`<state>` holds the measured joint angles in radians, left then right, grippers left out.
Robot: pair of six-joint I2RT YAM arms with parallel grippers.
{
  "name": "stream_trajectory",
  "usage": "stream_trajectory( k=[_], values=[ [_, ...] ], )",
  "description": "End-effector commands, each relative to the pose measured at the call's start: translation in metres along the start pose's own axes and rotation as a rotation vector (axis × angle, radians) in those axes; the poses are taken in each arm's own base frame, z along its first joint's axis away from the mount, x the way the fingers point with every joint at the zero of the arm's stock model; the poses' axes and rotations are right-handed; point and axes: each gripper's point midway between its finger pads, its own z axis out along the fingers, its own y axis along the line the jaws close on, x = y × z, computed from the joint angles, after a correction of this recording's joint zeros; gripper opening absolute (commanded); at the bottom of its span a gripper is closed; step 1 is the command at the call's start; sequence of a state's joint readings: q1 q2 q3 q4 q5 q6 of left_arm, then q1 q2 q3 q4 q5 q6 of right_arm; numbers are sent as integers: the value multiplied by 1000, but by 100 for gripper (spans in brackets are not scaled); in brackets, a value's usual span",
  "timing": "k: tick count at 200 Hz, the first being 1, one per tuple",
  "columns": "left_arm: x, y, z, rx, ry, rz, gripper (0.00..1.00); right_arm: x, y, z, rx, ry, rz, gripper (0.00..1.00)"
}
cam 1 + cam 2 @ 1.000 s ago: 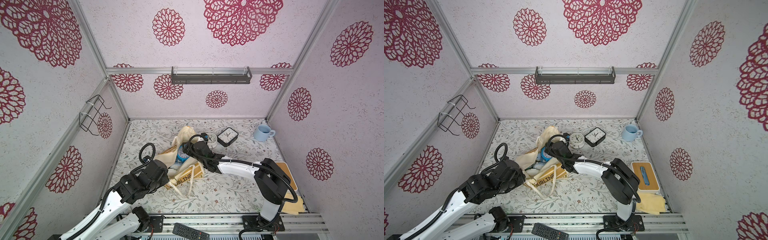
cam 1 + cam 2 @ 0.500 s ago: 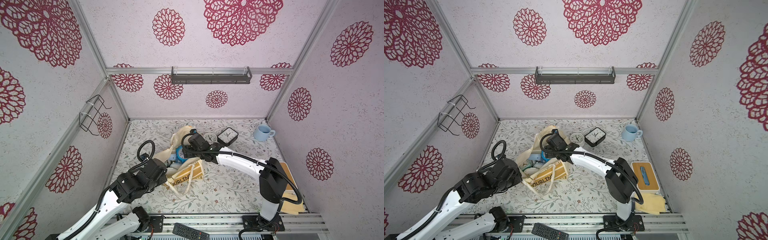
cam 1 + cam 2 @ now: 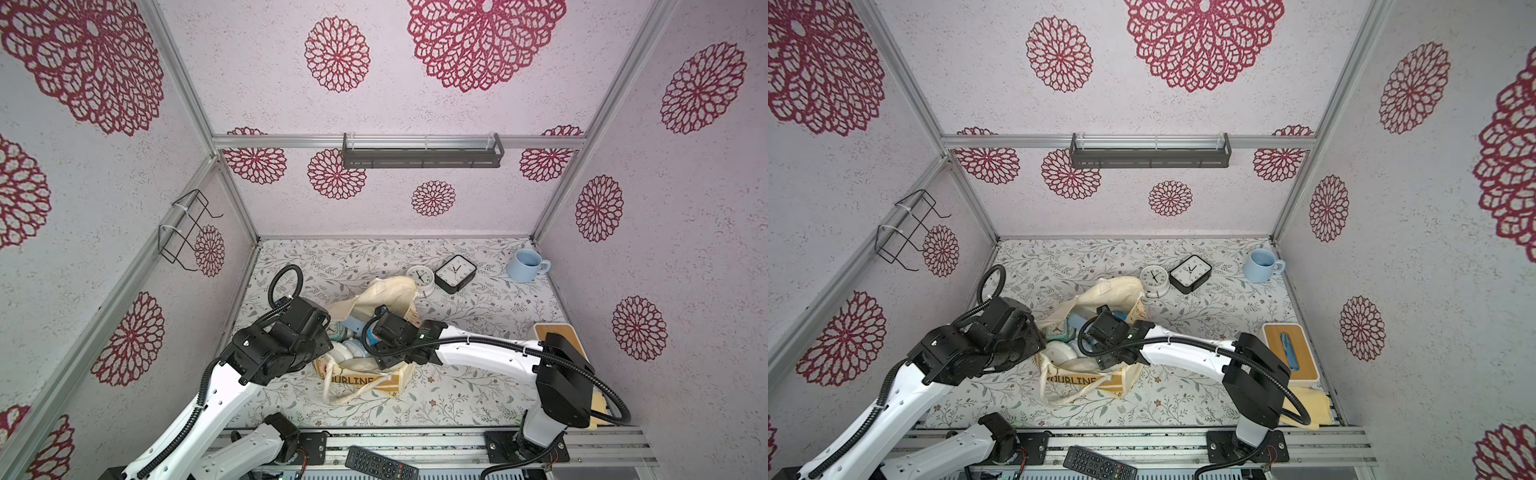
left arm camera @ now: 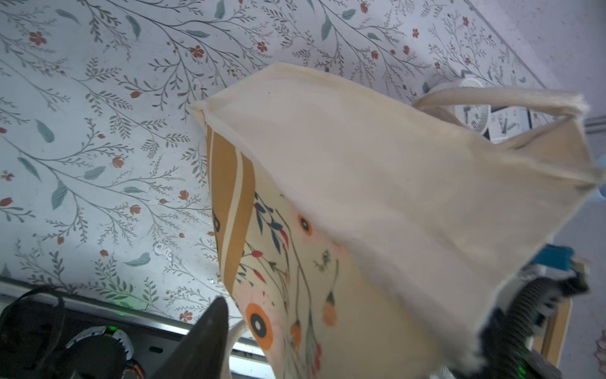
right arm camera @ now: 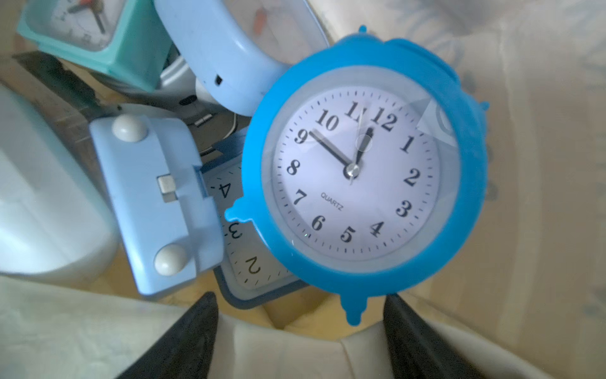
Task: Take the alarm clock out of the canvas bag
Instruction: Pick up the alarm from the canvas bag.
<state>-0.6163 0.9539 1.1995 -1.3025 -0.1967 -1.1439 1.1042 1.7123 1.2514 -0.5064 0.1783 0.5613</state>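
Observation:
The cream canvas bag (image 3: 390, 291) (image 3: 1113, 291) stands mid-table, mouth open upward, its tan lettered band (image 3: 357, 380) facing the front. Several clocks lie inside. A round bright-blue alarm clock (image 5: 357, 177) with a white face lies on top, beside a teal square clock (image 5: 88, 29) (image 3: 1057, 330) and a pale-blue one (image 5: 157, 203). My right gripper (image 5: 301, 305) hangs open inside the bag's mouth, just short of the blue clock, touching nothing. My left gripper (image 4: 295, 334) is at the bag's left side. One finger (image 4: 214, 325) shows well off centre; cloth hides the other.
A white round clock (image 3: 420, 277) and a black square clock (image 3: 455, 272) stand behind the bag. A blue mug (image 3: 525, 266) sits back right. A wooden-lidded box (image 3: 1289, 351) and a yellow cloth (image 3: 1304, 405) lie at the right edge. A remote (image 3: 382, 461) rests on the front rail.
My left jaws have opened and the bag has settled nearer the front, its cloth blurred. My right gripper has come from the bag's far rim down into its mouth.

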Motion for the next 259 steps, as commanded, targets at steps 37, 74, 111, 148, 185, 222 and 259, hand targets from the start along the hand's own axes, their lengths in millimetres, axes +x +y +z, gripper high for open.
stream_trajectory(
  k=[37,74,111,148,185,222,259],
  values=[
    [50,-24,-24,107,328,-85,76,40,-21,32,119,222,-2,85],
    [73,-30,15,69,392,-75,79,18,-17,34,63,159,44,87],
    [87,-13,54,-25,399,-82,65,0,-24,35,35,62,160,89],
    [106,7,77,-93,441,-103,28,-23,-37,26,-13,-106,332,90],
    [117,20,83,-115,467,-107,10,-32,-55,26,-96,-200,560,91],
    [123,25,87,-117,477,-110,7,-23,-71,41,-95,-173,716,92],
    [124,28,89,-109,474,-111,7,-1,-89,66,8,-95,769,92]
  ],
)
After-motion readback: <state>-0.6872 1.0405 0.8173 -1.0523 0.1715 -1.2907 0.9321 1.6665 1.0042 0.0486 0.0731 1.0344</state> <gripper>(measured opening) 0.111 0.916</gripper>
